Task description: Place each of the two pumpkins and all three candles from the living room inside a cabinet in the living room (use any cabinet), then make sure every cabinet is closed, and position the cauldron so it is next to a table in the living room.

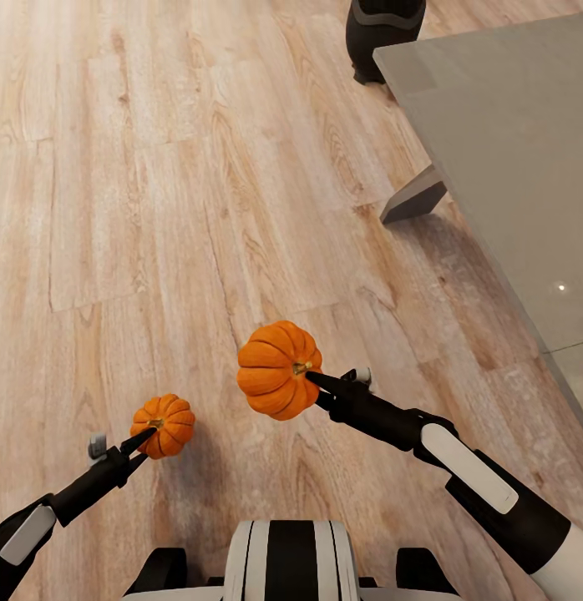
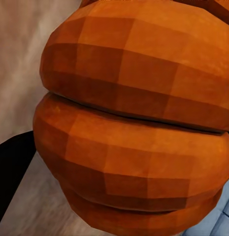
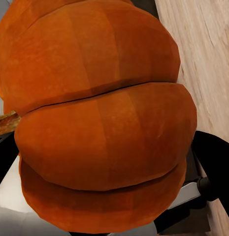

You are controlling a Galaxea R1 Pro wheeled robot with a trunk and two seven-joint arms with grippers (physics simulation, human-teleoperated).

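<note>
Over the plank floor beside the table point(image 1: 509, 150), the left gripper point(image 1: 145, 436) and right gripper point(image 1: 312, 380) are each gripping a pumpkin point(image 1: 164, 425) point(image 1: 277, 368), with the cauldron point(image 1: 382, 33) sitting beyond the table's corner.

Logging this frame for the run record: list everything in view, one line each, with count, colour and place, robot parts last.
pumpkin in the left gripper: 1, orange, held over the wood floor, low in the head view.
pumpkin in the right gripper: 1, orange, held over the floor, nearer the head view's centre.
cauldron: 1, black, on the floor by the table's far corner, partly cut off.
table: 1, grey glass top with a slanted grey leg, at the right.
floor: 1, light wood planks, everywhere below.
left gripper: 1, black, at its pumpkin's stem.
right gripper: 1, black, at its pumpkin's stem.
robot base: 1, black-and-white striped, bottom centre.
</note>
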